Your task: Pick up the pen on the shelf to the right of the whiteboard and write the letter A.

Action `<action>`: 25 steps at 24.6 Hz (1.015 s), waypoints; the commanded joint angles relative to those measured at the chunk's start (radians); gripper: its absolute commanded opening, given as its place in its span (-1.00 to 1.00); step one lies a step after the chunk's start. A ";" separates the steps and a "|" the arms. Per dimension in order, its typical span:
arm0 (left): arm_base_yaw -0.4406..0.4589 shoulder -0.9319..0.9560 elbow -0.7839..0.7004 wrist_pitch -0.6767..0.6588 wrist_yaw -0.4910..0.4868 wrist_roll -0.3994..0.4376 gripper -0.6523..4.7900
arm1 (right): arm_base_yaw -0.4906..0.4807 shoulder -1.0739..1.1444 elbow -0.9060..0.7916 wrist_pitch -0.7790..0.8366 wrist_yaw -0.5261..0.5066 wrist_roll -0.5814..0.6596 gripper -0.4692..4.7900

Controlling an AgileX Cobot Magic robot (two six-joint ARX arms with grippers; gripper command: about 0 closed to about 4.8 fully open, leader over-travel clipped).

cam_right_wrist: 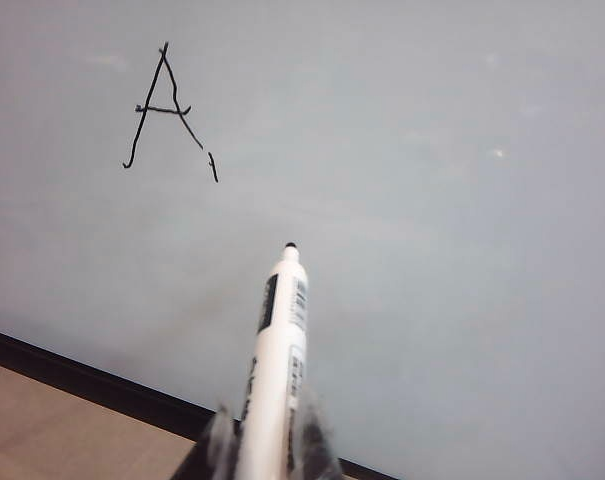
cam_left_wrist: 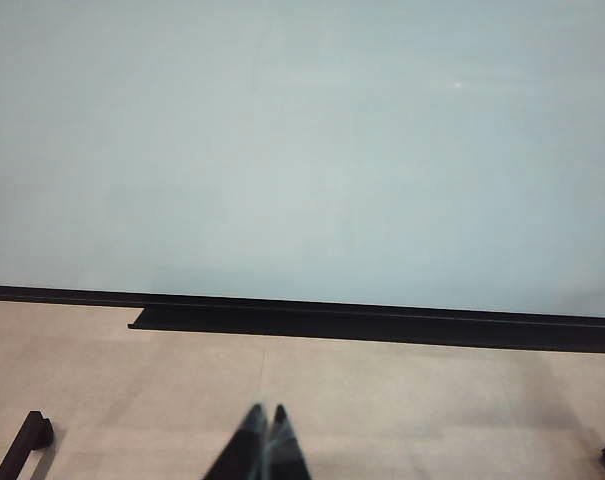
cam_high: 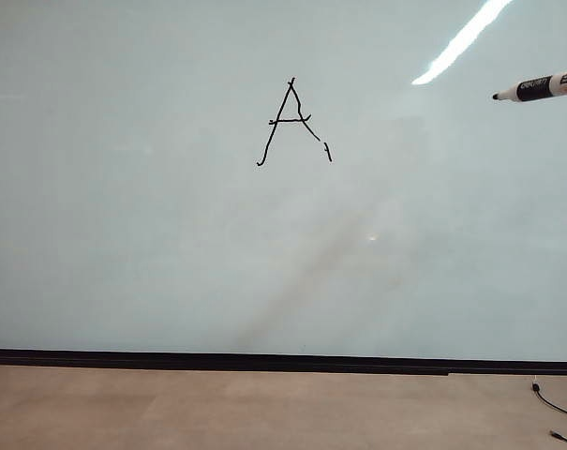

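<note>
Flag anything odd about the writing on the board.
The letter A on the whiteboard has a broken right stroke, leaving a detached tick at its foot. The right gripper holds the pen off the board; the left gripper is shut, idle.

Pale grey-white whiteboard (cam_high: 124, 234), black letter A (cam_high: 292, 122), white black-tipped pen (cam_right_wrist: 274, 370), tan floor (cam_high: 217, 408)

All three views face the whiteboard (cam_high: 171, 262); exterior and right wrist views share the letter A (cam_high: 292, 122).
</note>
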 commanded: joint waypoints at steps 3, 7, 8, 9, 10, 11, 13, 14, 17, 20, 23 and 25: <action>0.000 0.000 0.003 0.006 0.004 0.005 -0.78 | 0.001 0.001 -0.040 0.019 0.021 0.027 -0.85; 0.000 0.000 0.003 0.006 0.004 0.005 -0.78 | -0.005 0.001 -0.040 0.006 0.042 0.015 -0.85; 0.000 0.000 0.003 0.006 0.004 0.005 -0.78 | -0.014 0.001 -0.040 -0.002 0.050 0.015 -0.85; 0.000 0.000 0.003 0.006 0.004 0.005 -0.78 | -0.043 0.001 -0.040 -0.010 0.050 0.015 -0.85; 0.000 0.000 0.003 0.006 0.004 0.004 -0.78 | -0.083 0.001 -0.040 -0.016 0.044 0.015 -0.85; 0.000 0.000 0.003 0.006 0.004 0.004 -0.78 | -0.138 0.001 -0.040 -0.021 0.026 0.015 -0.85; 0.000 0.000 0.003 0.006 0.004 0.005 -0.78 | -0.201 0.001 -0.040 -0.028 -0.019 0.015 -0.85; 0.000 0.000 0.003 0.006 0.004 0.004 -0.78 | -0.241 0.001 -0.040 -0.032 -0.051 0.015 -0.85; 0.000 0.000 0.003 0.006 0.004 0.004 -0.78 | -0.418 0.001 -0.040 -0.043 -0.182 0.016 -0.85; 0.000 0.000 0.003 0.006 0.004 0.005 -0.78 | -0.570 0.001 -0.040 -0.049 -0.294 0.016 -0.85; 0.000 0.000 0.003 0.006 0.004 0.004 -0.78 | -0.707 0.001 -0.040 -0.044 -0.403 0.027 -0.85; 0.000 0.000 0.003 0.006 0.004 0.005 -0.78 | -0.756 0.001 -0.040 -0.034 -0.447 0.049 -0.85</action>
